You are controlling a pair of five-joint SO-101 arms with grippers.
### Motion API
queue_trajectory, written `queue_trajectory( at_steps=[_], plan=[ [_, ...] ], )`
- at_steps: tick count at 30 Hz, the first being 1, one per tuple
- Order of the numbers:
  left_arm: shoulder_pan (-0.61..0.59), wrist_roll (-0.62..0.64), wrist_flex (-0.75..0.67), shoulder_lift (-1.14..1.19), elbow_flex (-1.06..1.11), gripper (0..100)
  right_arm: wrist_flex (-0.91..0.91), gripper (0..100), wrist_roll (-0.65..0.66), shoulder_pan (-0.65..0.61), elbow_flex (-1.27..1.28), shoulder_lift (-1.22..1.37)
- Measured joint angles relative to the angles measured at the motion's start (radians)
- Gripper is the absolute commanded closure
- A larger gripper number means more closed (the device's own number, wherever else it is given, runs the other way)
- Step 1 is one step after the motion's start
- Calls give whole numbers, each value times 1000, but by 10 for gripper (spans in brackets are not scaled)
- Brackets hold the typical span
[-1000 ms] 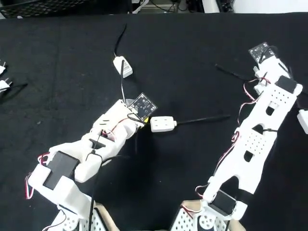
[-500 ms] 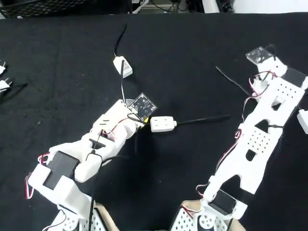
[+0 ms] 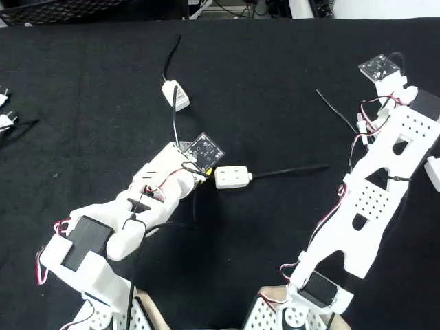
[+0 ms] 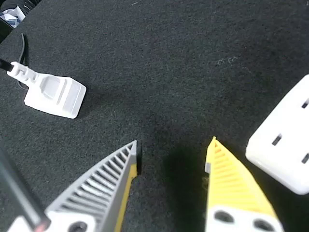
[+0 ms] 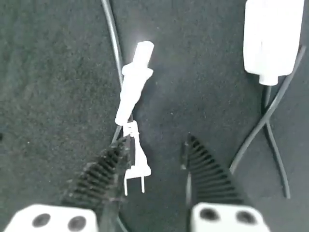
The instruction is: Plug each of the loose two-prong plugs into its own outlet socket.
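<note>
1. Overhead, a black table (image 3: 275, 82) holds two white arms. The left arm (image 3: 117, 227) has its wrist just beside a middle socket (image 3: 232, 177), whose cord runs off to the right. A white block (image 3: 176, 95) on a cord lies farther back. The right arm (image 3: 371, 199) is extended along the table's right side. Two small white pieces (image 3: 4, 121), possibly plugs, sit at the left edge, well apart from both arms.
2. From the left wrist, the left gripper (image 4: 174, 145) has its grey and yellow fingers spread apart over bare cloth, holding nothing. The middle socket lies just beside the yellow finger, and its visible slots are empty. The white block is near, on the grey finger's side.
3. From the right wrist, the right gripper (image 5: 157, 142) is likewise spread wide and empty. A loose plug (image 5: 135, 171) lies flat on the cloth just beside one finger, its two prongs bare and pointing back toward the gripper's base. A second socket (image 5: 268, 36) rests beyond, well apart from the plug.
4. Judging from these views, one plug is already seated in the white block; gripping, carrying and inserting all remain to be done for the loose plug.
</note>
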Motion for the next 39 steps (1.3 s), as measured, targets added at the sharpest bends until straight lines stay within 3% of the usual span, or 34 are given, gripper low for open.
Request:
queue_trajectory(
  at_steps=[13,18,23,34,39],
  plan=[
    [0,0,0,0,0,762,-6,869,-44,-89,0,129],
    [0,0,0,0,0,762,-31,987,-48,-89,0,132],
    [0,0,0,0,0,762,-23,988,-48,-89,-2,127],
    [0,0,0,0,0,762,5,987,-104,-97,0,-58],
    [0,0,-121,0,34,762,5,987,-114,-155,0,-126]
  ],
)
